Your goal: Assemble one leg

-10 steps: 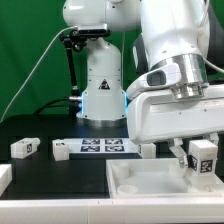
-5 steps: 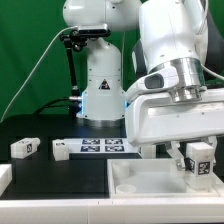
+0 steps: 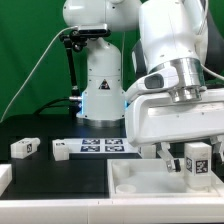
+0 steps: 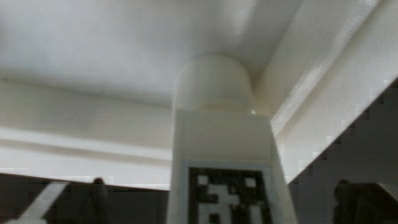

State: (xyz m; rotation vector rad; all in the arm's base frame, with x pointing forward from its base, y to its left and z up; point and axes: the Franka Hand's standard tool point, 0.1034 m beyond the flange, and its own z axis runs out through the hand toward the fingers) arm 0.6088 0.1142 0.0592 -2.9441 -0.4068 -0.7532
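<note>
Leg [image 3: 199,157] is standing at the lower right of the exterior view. It is resting upright in the tray, with its square tag facing the camera. The hand is sitting wide open, its dark fingers apart and holding nothing.

From the biggest thing down, the white arm [image 3: 170,60] is filling the upper right of the frame and bending low over the work. I take it to have let go of the leg. Below it, the tray [image 3: 128,186] is lying flat across the lower right with its walls facing up. The leg is standing in the tray's near right corner. In the wrist view the leg's rounded end is pointing toward an inside corner of the tray, which looks like the place it is meant to go.

The marker board [image 3: 98,146] is lying in the middle of the frame, clear of the tray. Two spare posts are waiting well apart from the work, a larger one [image 3: 24,148] at the left and a smaller one [image 3: 62,150] just beside the marker board.

All of this is resting on a matt black desk [image 3: 55,172]. A green backdrop [image 3: 25,50] is hanging at the upper left, with a thin cable [image 3: 42,62] trailing across it.
</note>
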